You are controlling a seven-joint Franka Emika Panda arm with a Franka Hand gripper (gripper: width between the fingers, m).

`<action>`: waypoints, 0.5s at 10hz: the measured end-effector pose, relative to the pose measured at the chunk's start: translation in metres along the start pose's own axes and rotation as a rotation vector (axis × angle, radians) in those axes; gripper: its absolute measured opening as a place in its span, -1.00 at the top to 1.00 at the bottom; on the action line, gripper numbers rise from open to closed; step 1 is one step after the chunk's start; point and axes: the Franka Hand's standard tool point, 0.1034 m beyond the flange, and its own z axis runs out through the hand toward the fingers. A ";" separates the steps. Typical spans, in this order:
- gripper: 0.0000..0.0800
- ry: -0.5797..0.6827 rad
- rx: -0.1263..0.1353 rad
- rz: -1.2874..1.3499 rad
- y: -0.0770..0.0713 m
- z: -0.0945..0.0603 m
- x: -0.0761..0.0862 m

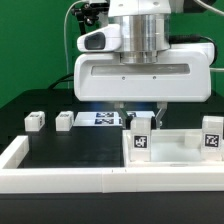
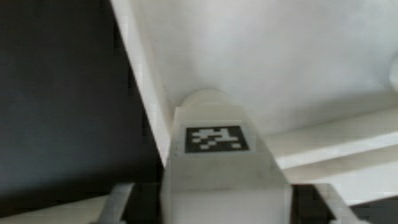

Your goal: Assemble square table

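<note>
Tabletop panel (image 1: 170, 152) lies rim-up at the near right of the worktop (image 1: 70, 145). One leg (image 1: 140, 137) stands upright at the panel's left side, and the gripper (image 1: 140, 112) appears to be pinching it. In the wrist view you see that leg (image 2: 215, 150) between the jaws, over the panel (image 2: 267, 60). A second leg (image 1: 212, 135) stands at the right side. A third leg (image 1: 35, 120) and a fourth leg (image 1: 65, 120) lie loose at the left, with the marker board (image 1: 100, 118) just right of them. The step in hand is probably seating the held leg. Your next move likely calls for keeping it upright and fixing it home before release.
</note>
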 end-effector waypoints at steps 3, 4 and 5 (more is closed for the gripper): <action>0.26 0.005 -0.004 0.191 0.003 0.000 0.000; 0.24 0.005 -0.005 0.227 0.004 0.000 0.000; 0.24 0.007 -0.007 0.280 0.005 0.000 0.000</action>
